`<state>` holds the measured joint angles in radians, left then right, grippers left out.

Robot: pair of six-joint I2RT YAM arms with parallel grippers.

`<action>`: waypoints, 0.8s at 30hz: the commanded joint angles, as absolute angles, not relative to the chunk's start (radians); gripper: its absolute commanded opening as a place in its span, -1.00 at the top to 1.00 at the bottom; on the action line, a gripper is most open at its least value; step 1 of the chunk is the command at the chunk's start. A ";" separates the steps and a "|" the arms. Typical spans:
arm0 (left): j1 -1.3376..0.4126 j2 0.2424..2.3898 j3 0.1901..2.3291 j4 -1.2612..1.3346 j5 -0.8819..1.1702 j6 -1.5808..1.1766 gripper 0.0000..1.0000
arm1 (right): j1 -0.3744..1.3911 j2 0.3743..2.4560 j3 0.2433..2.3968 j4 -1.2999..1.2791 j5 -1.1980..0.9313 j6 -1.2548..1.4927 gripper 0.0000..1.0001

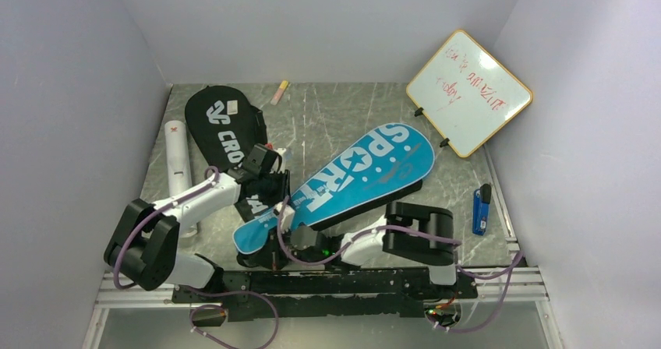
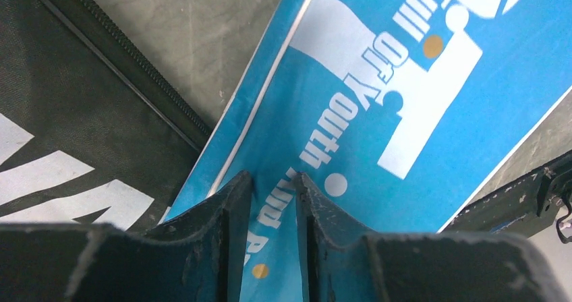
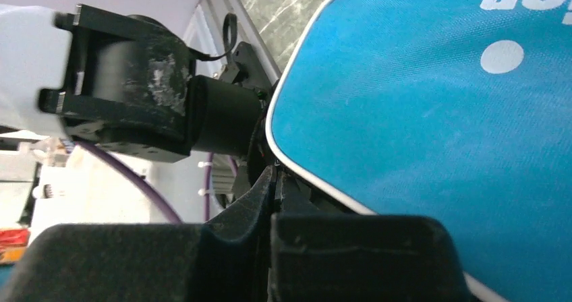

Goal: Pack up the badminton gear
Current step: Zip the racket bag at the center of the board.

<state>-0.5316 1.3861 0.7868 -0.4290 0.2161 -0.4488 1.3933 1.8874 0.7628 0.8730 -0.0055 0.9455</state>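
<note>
The blue "SPORT" racket cover lies slantwise across the middle of the table, wide end far right, narrow end near my arms. My left gripper is part open around a fold of it near the narrow end; the fold shows between the fingers in the left wrist view. My right gripper is shut on the cover's white-piped edge at the near end. The black "CROSSWAY" cover lies at the back left, partly under my left arm. The white cardboard tube lies along the left wall. Rackets and shuttlecocks are out of view.
A wood-framed whiteboard leans in the back right corner. A small pink-yellow marker lies by the back wall. A blue and black object lies at the right edge. Grey walls close in on three sides.
</note>
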 commanded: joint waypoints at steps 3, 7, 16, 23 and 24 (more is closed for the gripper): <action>-0.546 1.378 0.765 -0.443 0.209 -0.481 0.28 | 1.474 1.978 0.921 0.894 0.018 0.864 1.00; -0.543 1.374 0.769 -0.453 0.183 -0.477 0.27 | 1.492 1.977 0.948 0.851 0.038 0.839 0.99; -0.539 1.321 0.837 -0.516 0.125 -0.439 0.14 | 1.448 1.760 0.756 0.776 0.145 0.833 0.17; -0.538 1.271 0.849 -0.496 0.185 -0.384 -0.28 | 1.330 1.501 0.569 0.551 0.263 0.973 -0.67; -0.538 1.272 0.852 -0.491 0.203 -0.372 -0.35 | 1.316 1.457 0.555 0.464 0.299 1.003 -0.84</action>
<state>-0.5381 1.3014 0.8089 -0.5003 0.1577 -0.4248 1.3628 1.5871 0.6086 0.6846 0.1627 0.9024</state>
